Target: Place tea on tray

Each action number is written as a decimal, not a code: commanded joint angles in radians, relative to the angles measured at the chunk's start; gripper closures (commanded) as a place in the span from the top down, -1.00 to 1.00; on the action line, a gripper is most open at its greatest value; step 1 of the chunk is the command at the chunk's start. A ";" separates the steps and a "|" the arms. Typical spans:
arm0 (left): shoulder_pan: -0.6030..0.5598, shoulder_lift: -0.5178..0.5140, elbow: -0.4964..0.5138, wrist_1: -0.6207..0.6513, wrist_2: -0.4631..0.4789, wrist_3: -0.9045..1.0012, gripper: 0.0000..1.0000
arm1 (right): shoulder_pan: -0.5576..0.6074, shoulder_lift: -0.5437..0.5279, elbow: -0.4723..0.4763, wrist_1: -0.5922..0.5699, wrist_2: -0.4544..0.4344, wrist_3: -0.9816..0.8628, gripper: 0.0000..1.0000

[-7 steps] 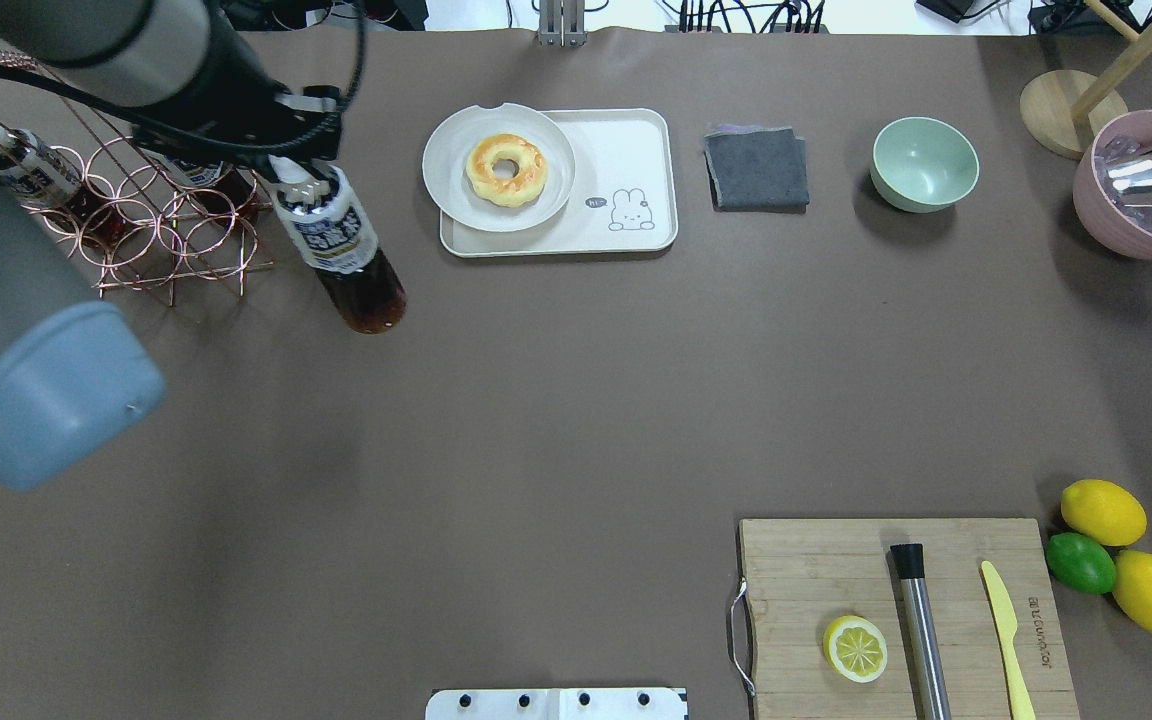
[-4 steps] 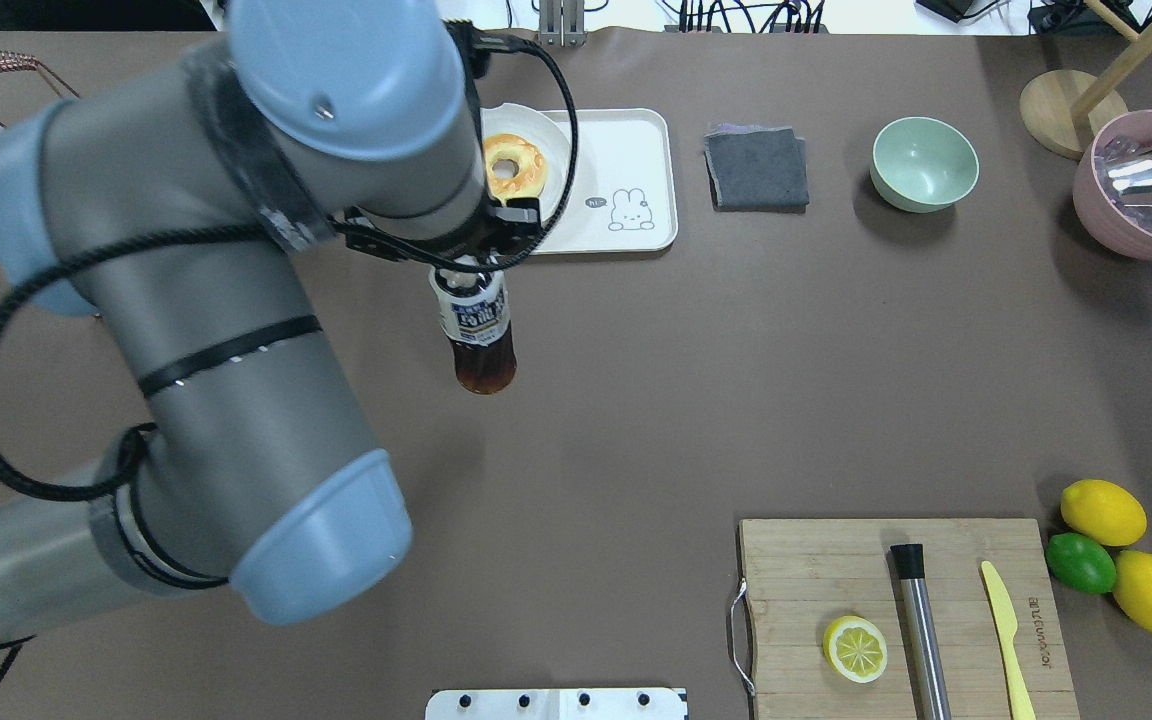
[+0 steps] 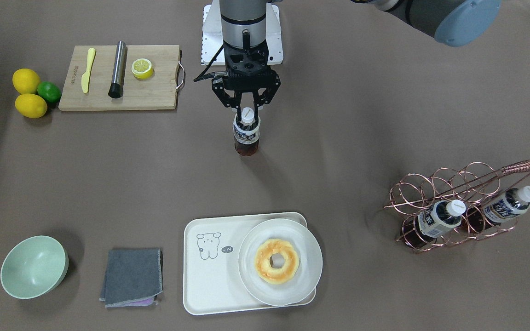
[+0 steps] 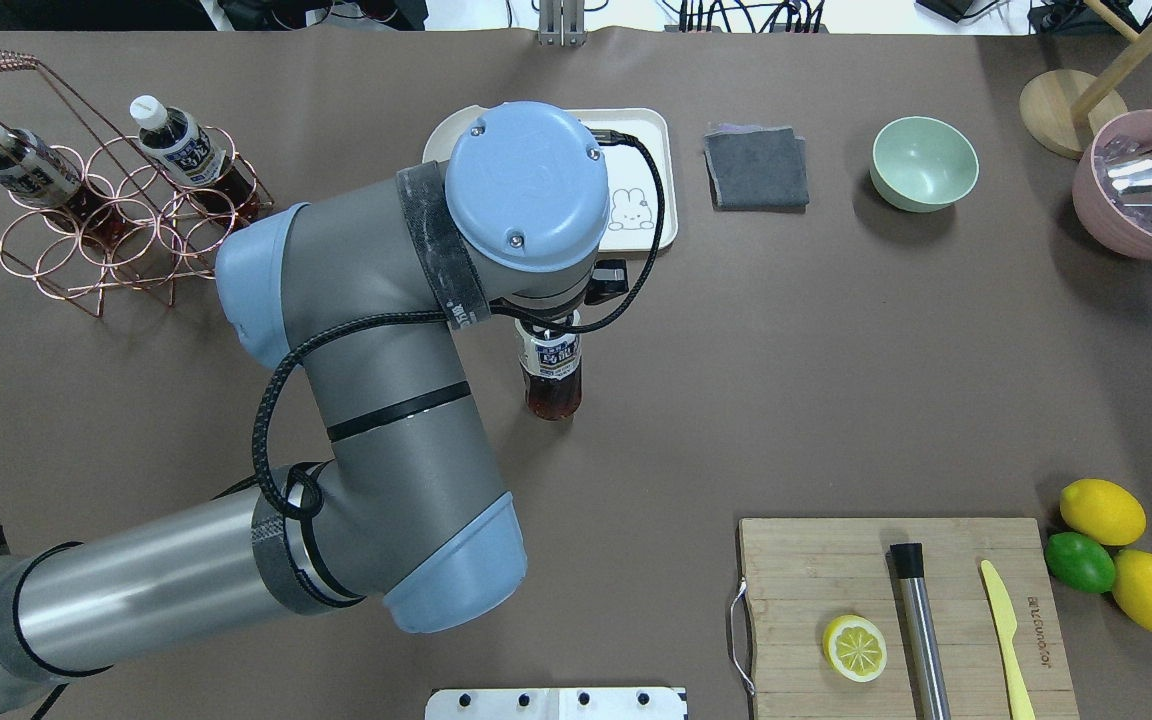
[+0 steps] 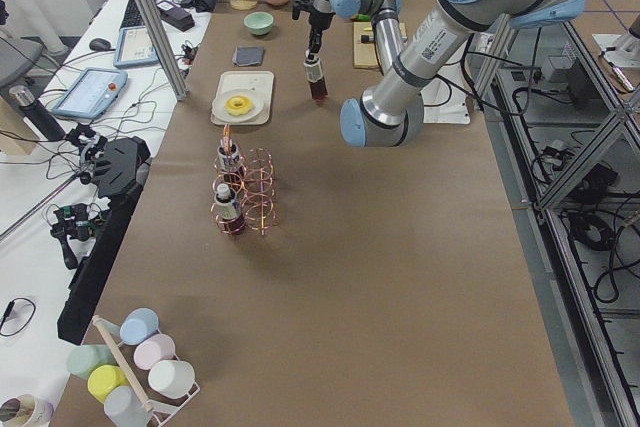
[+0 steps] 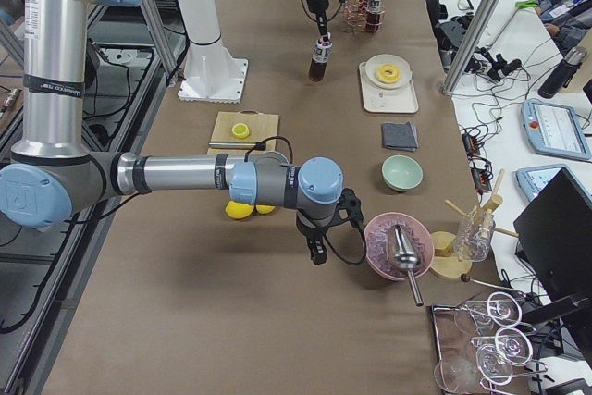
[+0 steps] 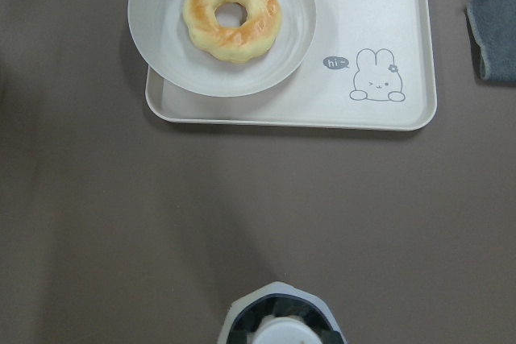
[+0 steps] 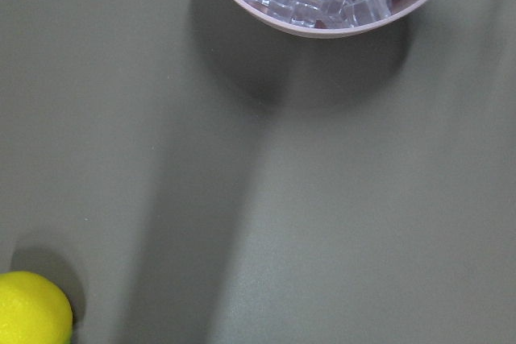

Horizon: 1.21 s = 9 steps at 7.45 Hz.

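Note:
My left gripper [image 3: 247, 111] is shut on the white cap of the tea [image 3: 246, 135], a small bottle of dark brown liquid with a white-and-navy label. It holds the bottle upright over the middle of the table [image 4: 550, 370]; I cannot tell whether its base touches the table. The cream tray [image 3: 210, 276] with the cartoon drawing lies beyond the bottle, apart from it, and shows ahead in the left wrist view [image 7: 371, 6]. My right gripper [image 6: 314, 249] hangs near the pink ice bowl; I cannot tell whether it is open or shut.
A white plate with a doughnut [image 3: 278, 262] covers one half of the tray. A copper rack [image 4: 126, 230] at the far left holds two more bottles. A grey cloth [image 4: 756, 165], a green bowl [image 4: 924, 163], the pink ice bowl [image 4: 1136, 200], a cutting board [image 4: 796, 570] and lemons [image 4: 1101, 510] are on the right.
My left arm has carried the tea from beside the copper rack rightward and toward the robot, to the table's middle in front of the tray. The bottle now hangs upright.

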 commanded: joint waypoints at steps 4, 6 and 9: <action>0.002 0.010 0.008 -0.021 0.001 -0.001 0.70 | -0.005 0.034 0.007 0.002 -0.002 0.059 1.00; -0.016 0.031 -0.048 -0.017 -0.004 0.005 0.94 | -0.079 0.046 0.111 0.003 0.002 0.256 1.00; -0.154 0.271 -0.272 -0.017 -0.098 0.236 0.94 | -0.338 0.176 0.303 0.107 -0.012 0.884 1.00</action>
